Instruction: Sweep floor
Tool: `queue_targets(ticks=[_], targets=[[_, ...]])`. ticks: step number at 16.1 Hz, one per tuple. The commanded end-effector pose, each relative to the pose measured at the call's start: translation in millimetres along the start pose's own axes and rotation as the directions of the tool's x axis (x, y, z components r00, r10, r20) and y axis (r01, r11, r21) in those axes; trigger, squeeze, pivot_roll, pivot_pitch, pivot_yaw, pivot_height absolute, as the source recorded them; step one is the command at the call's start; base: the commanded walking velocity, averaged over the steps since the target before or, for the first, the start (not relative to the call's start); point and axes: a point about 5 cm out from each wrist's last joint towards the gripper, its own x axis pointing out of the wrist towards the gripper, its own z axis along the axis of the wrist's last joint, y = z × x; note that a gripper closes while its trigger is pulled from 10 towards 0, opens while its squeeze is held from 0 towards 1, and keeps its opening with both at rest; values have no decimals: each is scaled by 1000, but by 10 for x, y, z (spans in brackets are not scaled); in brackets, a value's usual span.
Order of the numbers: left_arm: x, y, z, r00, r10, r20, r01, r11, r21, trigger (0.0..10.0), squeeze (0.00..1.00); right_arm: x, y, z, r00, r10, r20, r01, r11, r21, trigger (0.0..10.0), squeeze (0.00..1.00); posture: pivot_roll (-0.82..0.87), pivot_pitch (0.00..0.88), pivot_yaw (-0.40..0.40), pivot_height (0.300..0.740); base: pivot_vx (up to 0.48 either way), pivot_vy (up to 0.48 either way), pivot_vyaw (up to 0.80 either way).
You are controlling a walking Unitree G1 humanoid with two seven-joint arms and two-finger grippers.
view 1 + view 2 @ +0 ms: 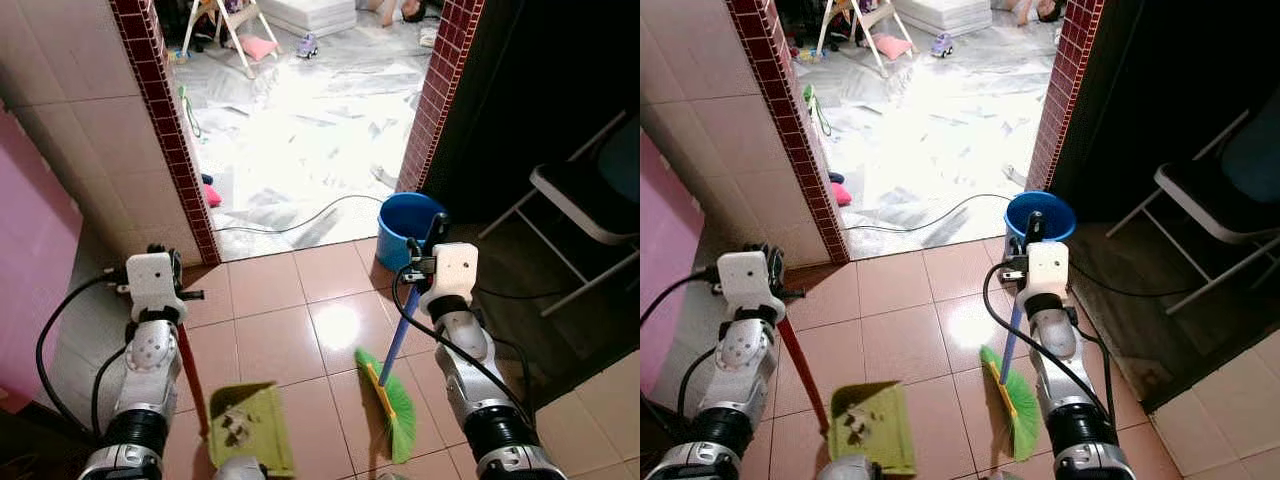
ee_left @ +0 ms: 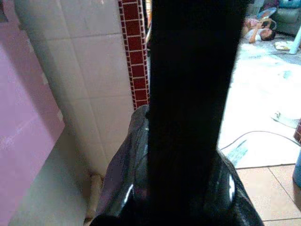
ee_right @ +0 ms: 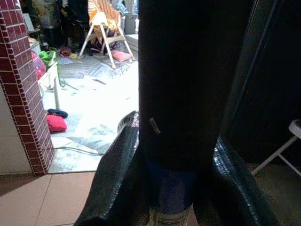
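I see my right hand [image 1: 436, 232] closed around the blue handle of the broom [image 1: 385, 395], whose green bristles rest on the tiled floor [image 1: 270, 340] just before me. My left hand [image 1: 158, 262] grips the red handle of the green dustpan [image 1: 248, 427], which sits on the floor with some dirt inside. A blue bucket [image 1: 405, 225] stands beside the brick doorway [image 1: 436, 95].

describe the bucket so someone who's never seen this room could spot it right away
Find the doorway framed by dark red brick pillars. At the foot of the right-hand pillar, on the tan tiles, stands the bucket. It is round and bright blue, unlike the green broom and green dustpan nearer the robot.
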Motion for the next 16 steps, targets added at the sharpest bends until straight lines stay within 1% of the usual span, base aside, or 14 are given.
queue_targets(ticks=[1, 5, 9, 11, 13, 14, 16], targets=[[-43, -9, -90, 999, -4, -43, 4, 1000, -2, 10000, 0, 22, -25, 33, 1000, -5, 4, 5, 1000, 11, 10000, 0, -26, 0, -10, 740, 0, 0, 0], [-97, -12, -156, 998, -1, -65, 1, 1000, 6, 10000, 0, -17, -8, -6, 1000, 9, -10, -9, 1000, -1, 10000, 0, -26, 0, -20, 740, 0, 0, 0], [-175, -21, -187, 997, -35, -63, 36, 999, 12, 10000, 0, -88, -85, -51, 999, -37, -26, 38, 999, 6, 10000, 0, -32, 0, -10, 740, 0, 0, 0], [-243, -24, -227, 996, -59, -74, 60, 998, 20, 10000, 0, -145, -140, -82, 997, -75, -36, 75, 997, 2, 10000, 0, -32, 0, -7, 740, 0, 0, 0], [-270, -16, -242, 995, -63, -79, 65, 998, 23, 10000, 0, -201, -218, -141, 991, -105, -89, 104, 994, -21, 10000, 0, -26, 0, -7, 740, 0, 0, 0], [-284, -15, -237, 995, -66, -78, 68, 997, 25, 10000, 0, -247, -236, -153, 990, -97, -105, 94, 995, -31, 10000, 0, -24, 0, -7, 740, 0, 0, 0], [-343, -14, -230, 994, -83, -77, 85, 996, 31, 10000, 0, -348, -250, -139, 990, -84, -111, 84, 996, -3, 10000, 0, -29, 0, 5, 740, 0, 0, 0]])
